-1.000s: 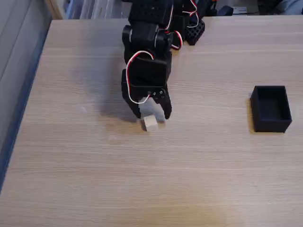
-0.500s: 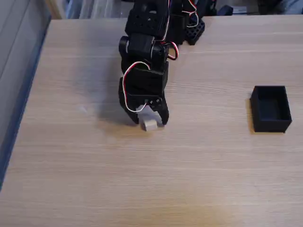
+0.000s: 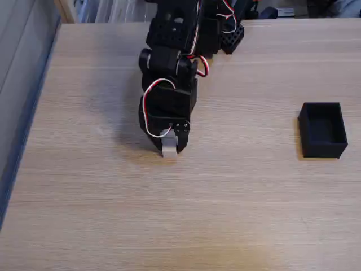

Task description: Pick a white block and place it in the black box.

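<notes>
Grasping is the step in hand. In the fixed view the gripper [image 3: 169, 148] stands low over the table [image 3: 180, 214], left of centre, its fingers drawn in against the two sides of the block [image 3: 168, 149], which shows as a pale sliver between them. The jaws look clenched on the block, though whether it rests on the wood or has just cleared it I cannot tell from this angle.

To do the step well, the squeeze should be firm and square before any lift: the cube is tiny and smooth, so a grip on one corner could let it twist or pop out. A straight rise comes next, by my judgement, high enough to clear the wall of the box [image 3: 322, 129]. The box sits open and empty at about 3 o'clock from the gripper, well apart from it, near the right edge of the table. The carry therefore runs to the right with little change in depth, and the release should come only once the block hangs over the hollow, not over the rim.

Compared with a second ago, the fingers have closed: then they stood spread with the block lying just at their tips, toward 5 o'clock. The gripper has shifted slightly toward 9 o'clock and the block has moved with it. The box has not moved.
</notes>
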You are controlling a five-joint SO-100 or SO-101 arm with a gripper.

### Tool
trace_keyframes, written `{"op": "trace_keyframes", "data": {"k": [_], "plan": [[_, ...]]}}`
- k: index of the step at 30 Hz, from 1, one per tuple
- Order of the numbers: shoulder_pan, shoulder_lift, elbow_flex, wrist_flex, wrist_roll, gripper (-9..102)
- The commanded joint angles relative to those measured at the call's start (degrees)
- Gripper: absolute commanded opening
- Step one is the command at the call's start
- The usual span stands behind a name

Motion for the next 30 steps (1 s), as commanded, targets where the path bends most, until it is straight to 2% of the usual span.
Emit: {"op": "trace_keyframes", "data": {"k": [1,4,11,16,22,26,30], "plan": [[-0.5,0.2,-2.0,-0.6,0.8,8],[-0.5,0.9,-1.4,-0.6,0.0,0],[-1.0,13.3,6.9,0.4,-5.2,0],[-6.9,30.1,17.2,3.2,-6.4,0],[-23.2,41.8,16.6,19.5,2.8,0],[-34.4,39.6,9.1,29.5,10.9,0],[-42.7,32.9,1.1,33.9,17.0,0]]}}
